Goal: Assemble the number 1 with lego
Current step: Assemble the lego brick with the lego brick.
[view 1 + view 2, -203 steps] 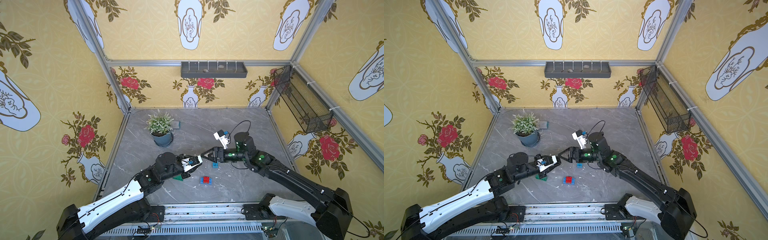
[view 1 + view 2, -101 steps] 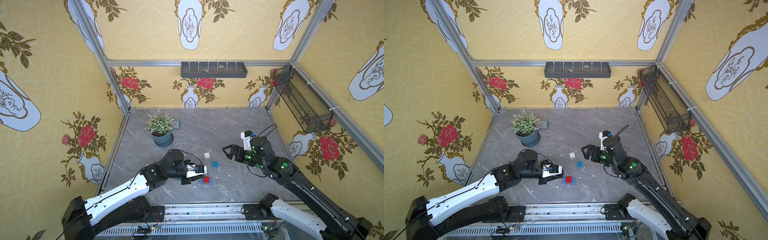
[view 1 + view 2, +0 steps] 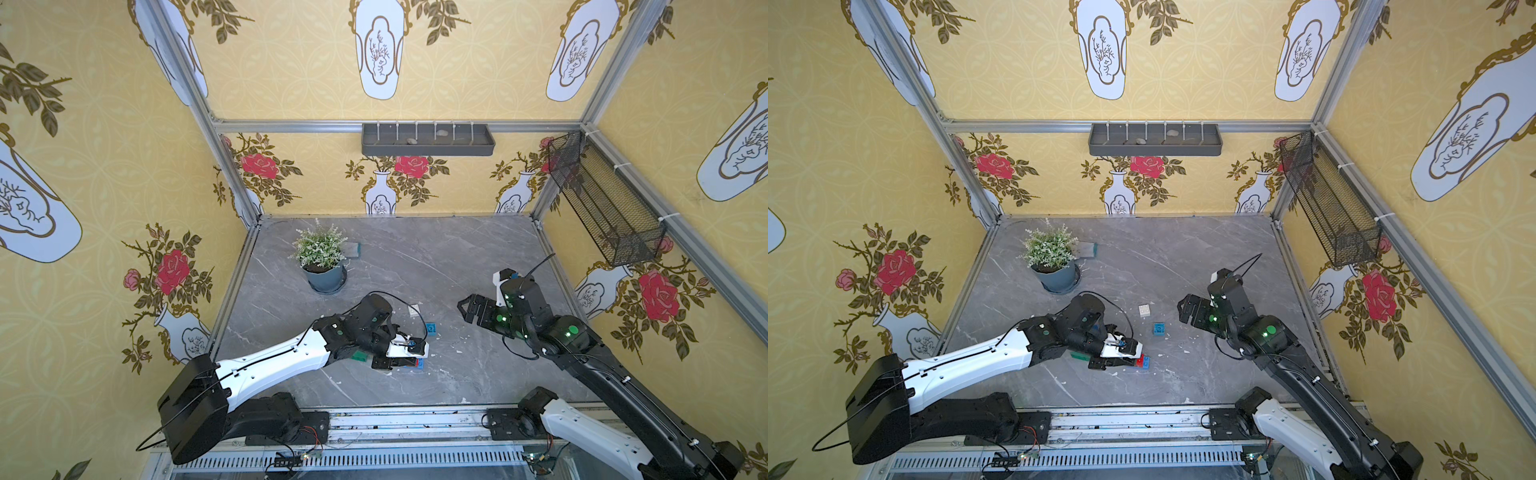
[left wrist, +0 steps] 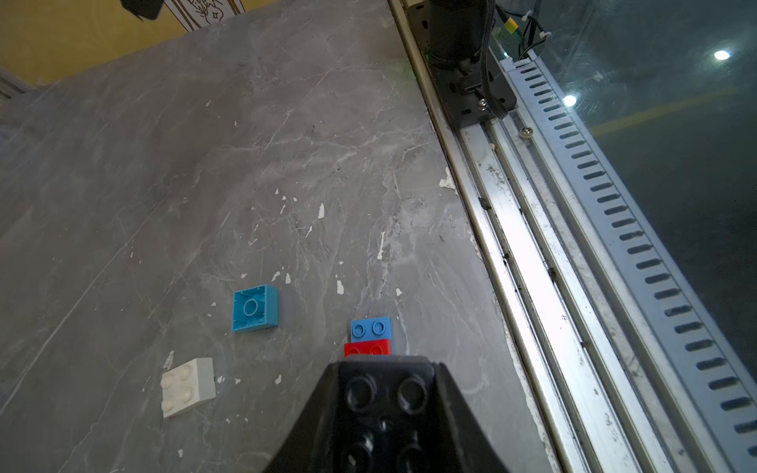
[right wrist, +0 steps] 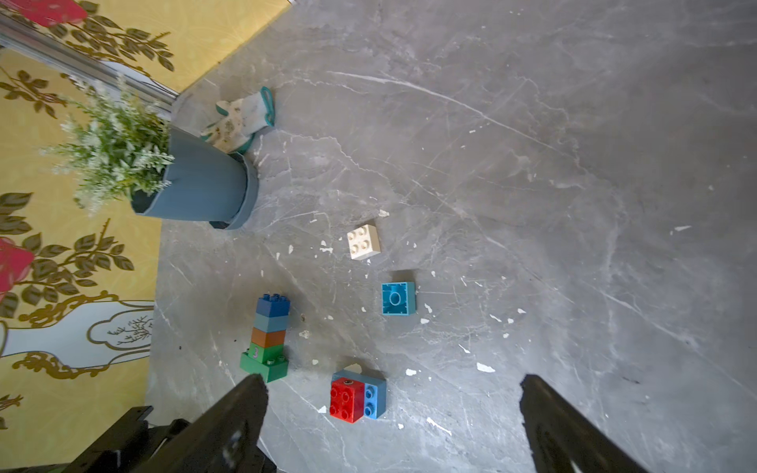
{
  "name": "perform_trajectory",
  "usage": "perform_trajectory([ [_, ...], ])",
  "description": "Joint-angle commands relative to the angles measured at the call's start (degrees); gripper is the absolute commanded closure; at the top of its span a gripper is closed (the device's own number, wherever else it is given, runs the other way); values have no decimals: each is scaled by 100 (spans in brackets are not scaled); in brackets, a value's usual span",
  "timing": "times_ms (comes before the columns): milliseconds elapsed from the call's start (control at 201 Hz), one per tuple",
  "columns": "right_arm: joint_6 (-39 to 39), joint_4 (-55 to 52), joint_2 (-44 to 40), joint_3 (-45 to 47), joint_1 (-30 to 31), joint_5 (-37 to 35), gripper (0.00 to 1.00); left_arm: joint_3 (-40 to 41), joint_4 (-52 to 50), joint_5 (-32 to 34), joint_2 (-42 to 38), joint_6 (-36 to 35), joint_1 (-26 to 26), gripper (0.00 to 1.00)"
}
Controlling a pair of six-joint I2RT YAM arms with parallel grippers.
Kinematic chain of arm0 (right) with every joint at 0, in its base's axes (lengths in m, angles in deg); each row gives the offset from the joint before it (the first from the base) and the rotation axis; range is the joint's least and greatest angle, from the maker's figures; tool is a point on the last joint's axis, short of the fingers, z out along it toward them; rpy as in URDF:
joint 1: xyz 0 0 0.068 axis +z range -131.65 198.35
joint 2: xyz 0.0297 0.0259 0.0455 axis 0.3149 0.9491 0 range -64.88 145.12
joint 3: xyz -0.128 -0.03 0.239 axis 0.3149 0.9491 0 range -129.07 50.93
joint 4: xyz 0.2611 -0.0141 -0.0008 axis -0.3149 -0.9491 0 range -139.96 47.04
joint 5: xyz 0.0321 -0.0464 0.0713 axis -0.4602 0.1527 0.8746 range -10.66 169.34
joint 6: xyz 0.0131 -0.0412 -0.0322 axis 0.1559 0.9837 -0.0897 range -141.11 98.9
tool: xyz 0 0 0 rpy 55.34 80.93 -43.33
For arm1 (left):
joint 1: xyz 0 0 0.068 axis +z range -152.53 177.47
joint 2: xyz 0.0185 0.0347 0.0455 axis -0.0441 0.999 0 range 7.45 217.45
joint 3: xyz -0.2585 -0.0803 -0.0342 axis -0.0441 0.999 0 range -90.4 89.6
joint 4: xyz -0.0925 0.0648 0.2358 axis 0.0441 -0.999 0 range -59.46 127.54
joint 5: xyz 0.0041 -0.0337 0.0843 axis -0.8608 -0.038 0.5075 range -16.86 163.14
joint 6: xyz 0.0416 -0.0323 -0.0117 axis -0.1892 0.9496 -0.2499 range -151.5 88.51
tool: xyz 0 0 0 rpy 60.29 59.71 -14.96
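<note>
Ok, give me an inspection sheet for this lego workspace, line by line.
Surface: grey marble tabletop, white chips scattered.
Job's things: stacked tower; red brick atop long blue brick; white brick and upturned light blue brick loose.
Clutter: potted plant, glove beside it.
Grippers: left gripper shut on black brick; right gripper open, empty.
Cables: left wrist cable loops free; right wrist cable arches up.
Surroundings: floral walls, wall tray, mesh basket.

Bright even light, soft shadows, mostly sharp
</note>
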Motion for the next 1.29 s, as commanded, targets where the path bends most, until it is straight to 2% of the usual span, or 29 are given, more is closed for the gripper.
perform_trajectory([
  [0,-104,-144,239,-99,-65,105,2,-63,12,36,165,78,-25,100],
  [363,-389,-266,655,-63,-117,123,1,-82,-115,290,153,416,-54,100],
  [657,-124,-465,749,-317,-350,40,2,-264,-342,678,223,396,-205,100],
  [777,-46,-598,613,-330,-566,-10,2,-445,-506,955,358,356,-307,100],
  [936,68,-534,568,-268,-903,262,1,-766,-719,1167,754,229,-473,100],
  [1290,114,-486,615,-251,-931,373,1,-1001,-702,1352,1321,361,-560,100],
])
